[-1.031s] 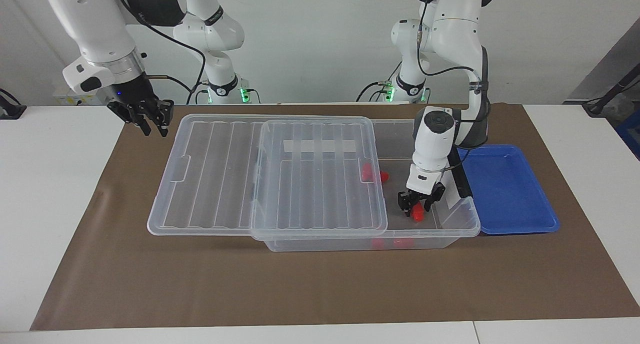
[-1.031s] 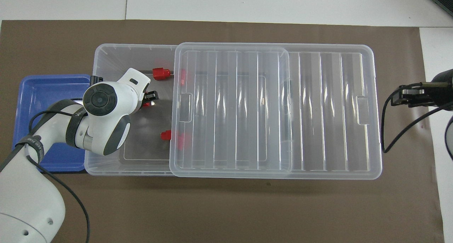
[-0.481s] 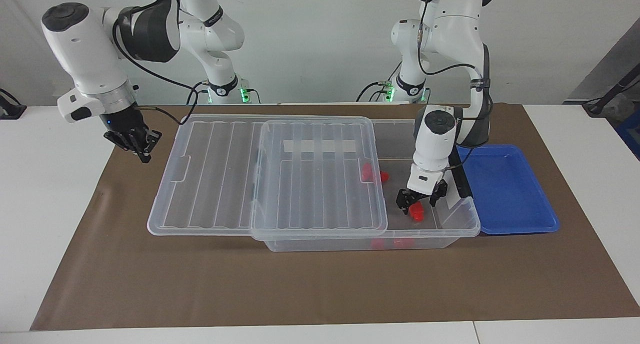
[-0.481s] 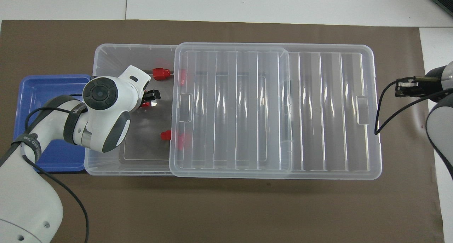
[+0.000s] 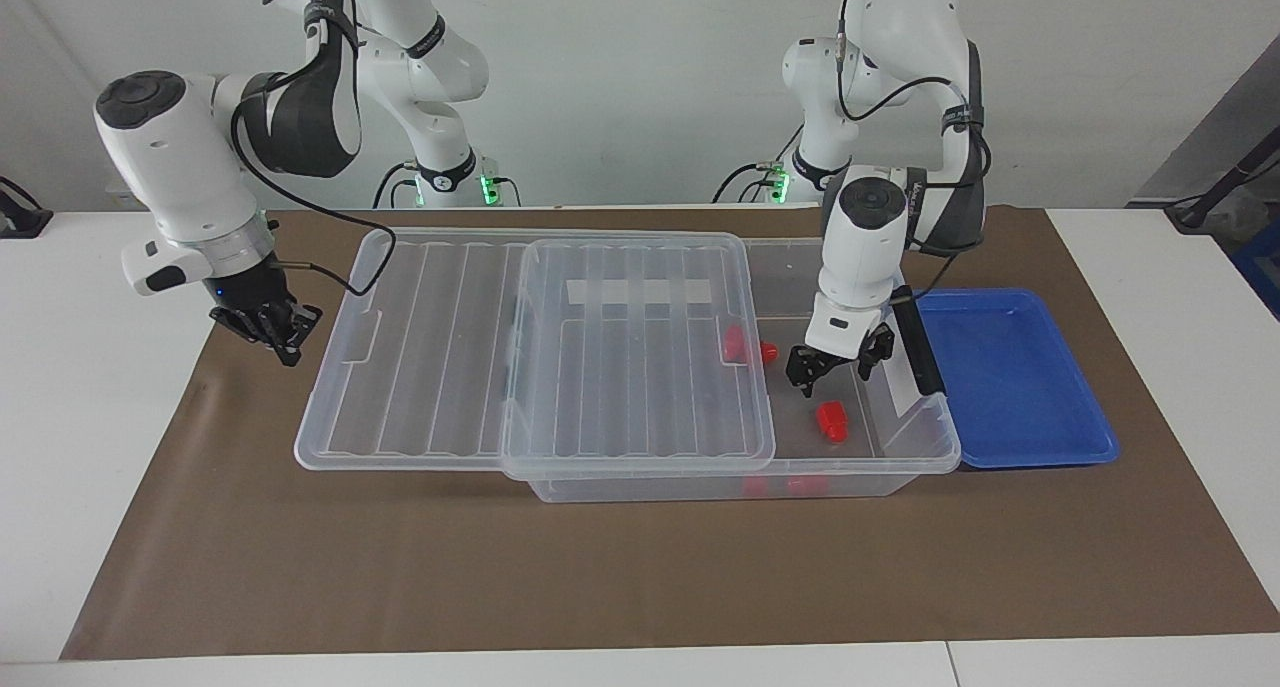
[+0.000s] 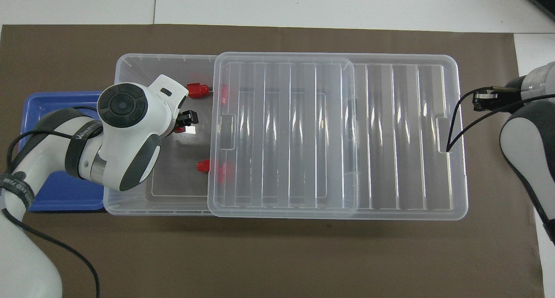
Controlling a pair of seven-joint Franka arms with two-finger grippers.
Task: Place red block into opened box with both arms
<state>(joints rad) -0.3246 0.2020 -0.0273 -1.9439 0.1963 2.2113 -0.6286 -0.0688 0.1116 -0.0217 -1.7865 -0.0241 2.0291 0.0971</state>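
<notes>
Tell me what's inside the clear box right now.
Red blocks lie on the floor of the box: one below the open left gripper, and another half under the lid. More red shows through the wall. The lid blurs whatever else is beneath it.

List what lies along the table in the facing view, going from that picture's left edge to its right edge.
Right gripper, shut, over the brown mat → slid-aside clear lid → red block on the box floor, with the open left gripper over it → blue tray.
</notes>
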